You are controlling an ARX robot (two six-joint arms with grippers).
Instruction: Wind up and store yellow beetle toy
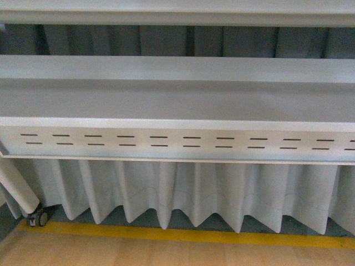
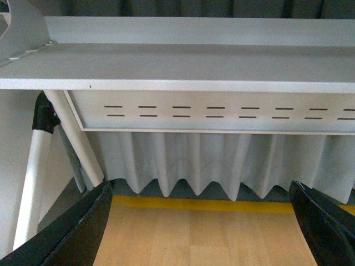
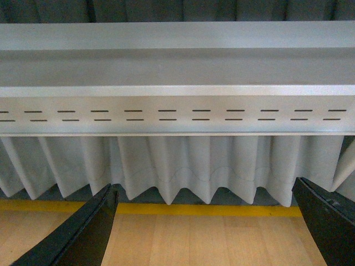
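Observation:
The yellow beetle toy is out of view in all three pictures. My left gripper [image 2: 199, 227] is open, its two black fingers [image 2: 72, 233] far apart over bare wooden floor with nothing between them. My right gripper [image 3: 202, 227] is also open, black fingers [image 3: 77, 235] spread wide above the same kind of floor and holding nothing. Neither arm shows in the front view.
A grey metal table [image 1: 177, 100] with a slotted front panel [image 1: 177, 143] fills the front view. A pleated grey curtain [image 1: 194, 191] hangs behind it. A yellow floor stripe [image 1: 183, 235] runs along wooden flooring. A white table leg [image 2: 33, 183] and a caster wheel [image 1: 39, 219] stand at left.

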